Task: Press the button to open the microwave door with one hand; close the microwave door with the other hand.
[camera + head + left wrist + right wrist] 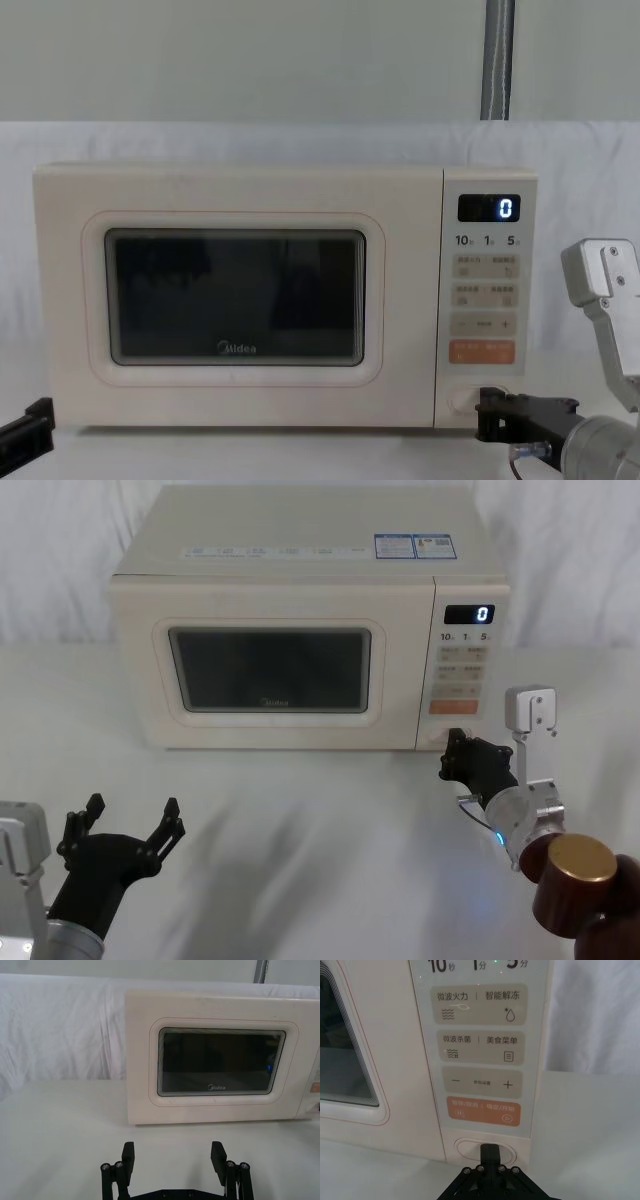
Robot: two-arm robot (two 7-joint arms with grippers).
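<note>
Cream microwave door (270, 670) is shut. The right gripper (490, 1152), fingers together, has its tip on the button (470, 1150) low on the panel, so pressing is the step now. It needs a firm push. The left gripper (125, 822) waits with fingers apart, near the table's front.

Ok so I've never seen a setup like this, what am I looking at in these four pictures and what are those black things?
It is a two-armed robot facing a cream microwave on a white-covered table. One picture looks down from its head, one across from its chest, and two from its wrists. The black things are its claws. The right claw, fingers together, has its tip against the wide oval button under the orange key. The left claw waits open in front of the table. The microwave door is shut. Nothing is held.
</note>
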